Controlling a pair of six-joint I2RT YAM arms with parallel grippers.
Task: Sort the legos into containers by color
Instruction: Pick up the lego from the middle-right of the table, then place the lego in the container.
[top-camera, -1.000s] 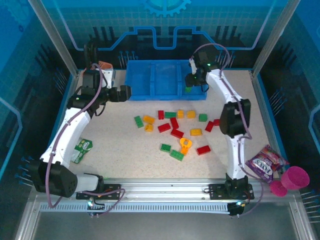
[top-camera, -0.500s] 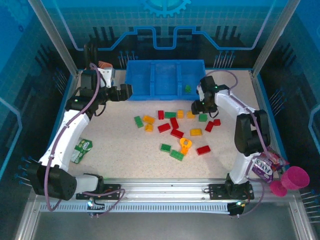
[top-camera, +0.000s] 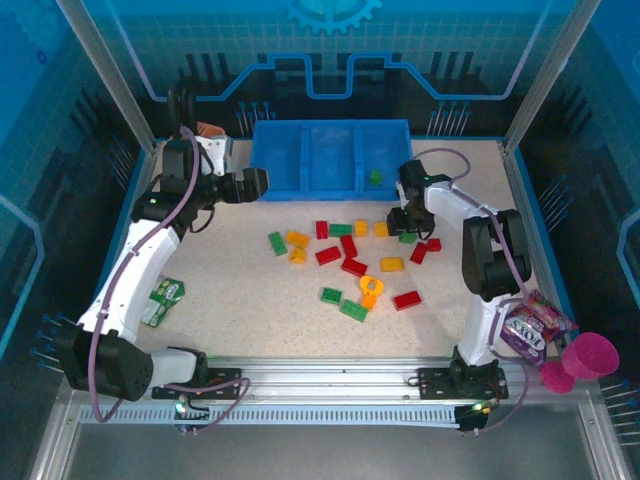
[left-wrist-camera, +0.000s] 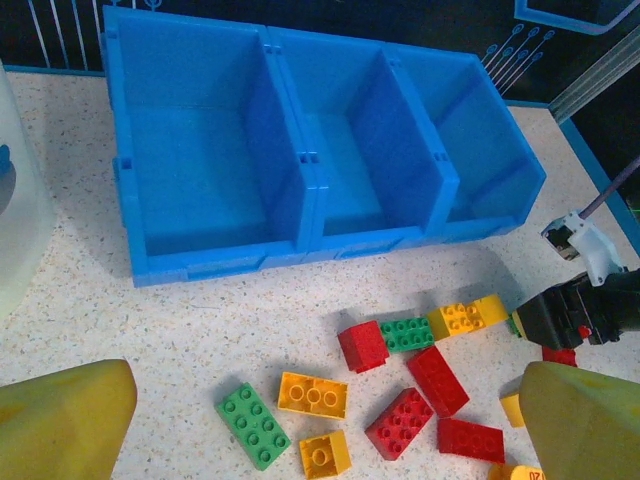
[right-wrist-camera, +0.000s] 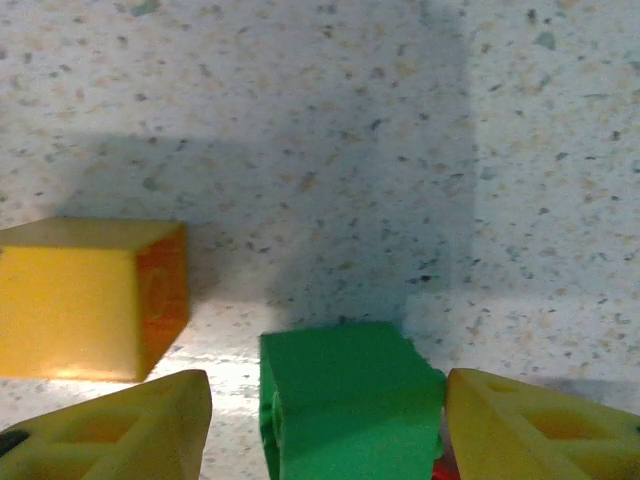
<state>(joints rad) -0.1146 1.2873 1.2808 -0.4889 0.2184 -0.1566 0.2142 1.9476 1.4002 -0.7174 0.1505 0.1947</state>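
**A:** Where is the green brick (right-wrist-camera: 345, 400) it's after?

**B:** On the table (top-camera: 250, 290), just short of the blue tray (top-camera: 305, 192) at its right end, beside a yellow brick (right-wrist-camera: 80, 295). The right gripper (right-wrist-camera: 325, 425) is down over it with its fingers (right-wrist-camera: 120, 425) spread to either side. A gap shows at the left one, so nothing is clamped yet.

**A:** Why straddle it?

**B:** My guess is that closing would catch its flat sides. A second green brick (top-camera: 375, 178) lies in the tray's right compartment, so that looks like green's bin.

**A:** And the left gripper (top-camera: 255, 183)?

**B:** It hovers wide apart and empty near the tray's left end, likely parked clear. The loose bricks (top-camera: 345, 255) lie scattered mid-table.
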